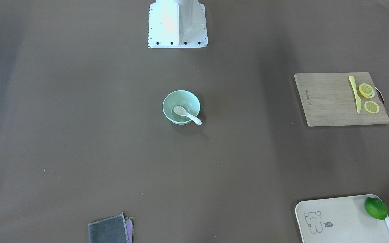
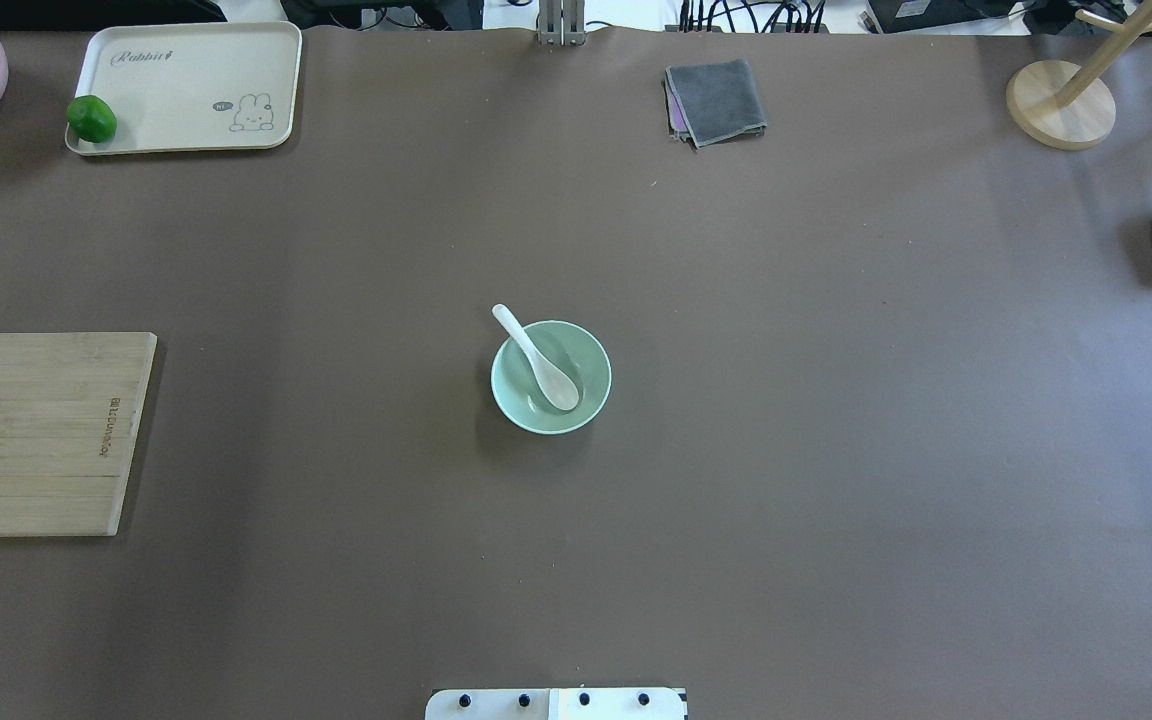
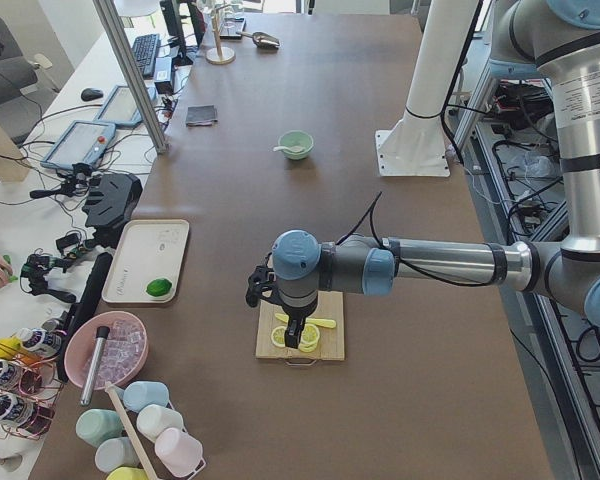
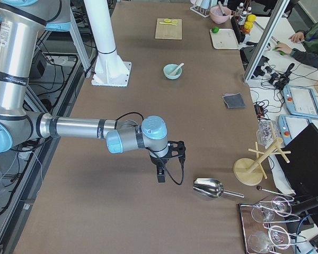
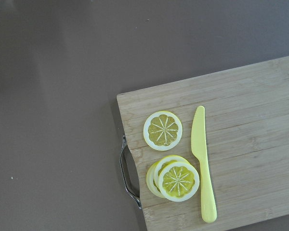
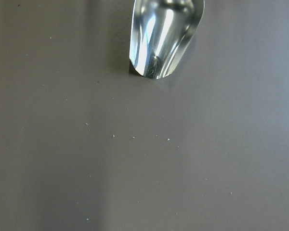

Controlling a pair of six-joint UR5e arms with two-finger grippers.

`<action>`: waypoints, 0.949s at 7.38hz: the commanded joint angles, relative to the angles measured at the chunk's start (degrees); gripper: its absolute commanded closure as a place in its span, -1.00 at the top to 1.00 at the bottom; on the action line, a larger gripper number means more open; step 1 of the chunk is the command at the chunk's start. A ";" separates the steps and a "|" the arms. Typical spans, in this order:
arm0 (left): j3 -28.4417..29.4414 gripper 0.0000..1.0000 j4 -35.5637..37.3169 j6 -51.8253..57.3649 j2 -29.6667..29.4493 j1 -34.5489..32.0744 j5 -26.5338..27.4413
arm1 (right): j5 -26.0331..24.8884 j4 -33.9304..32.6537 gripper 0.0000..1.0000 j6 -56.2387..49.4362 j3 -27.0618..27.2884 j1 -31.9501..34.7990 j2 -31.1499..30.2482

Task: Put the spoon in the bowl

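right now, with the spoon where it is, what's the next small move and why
Probably none: I would leave both arms where they are. The spoon already lies with its scoop inside the bowl, handle leaning over the rim, and nothing grips it. The left gripper hangs over the cutting board, and the right gripper is by the metal scoop. The task looks done.

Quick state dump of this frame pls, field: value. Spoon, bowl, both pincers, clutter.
spoon: scoop inside bowl, handle leaning out over the rim
bowl: upright, table centre
left pincer: above cutting board, open/shut unclear
right pincer: near metal scoop, open/shut unclear
on board: yellow knife, lemon slices
tray: lime at corner
task: looks done
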 commanded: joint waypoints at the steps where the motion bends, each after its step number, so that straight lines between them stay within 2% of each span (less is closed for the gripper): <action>1: -0.18 0.95 -0.01 0.01 0.28 -0.02 -0.01 | 0.18 -0.09 1.00 0.04 0.00 0.00 0.00; 4: -0.18 0.95 -0.01 0.01 0.20 -0.02 -0.01 | 0.36 -0.17 1.00 0.04 0.00 0.00 0.00; 7: -0.18 0.95 -0.10 0.01 0.20 -0.02 -0.01 | 5.09 -0.26 1.00 0.12 0.00 -0.09 0.00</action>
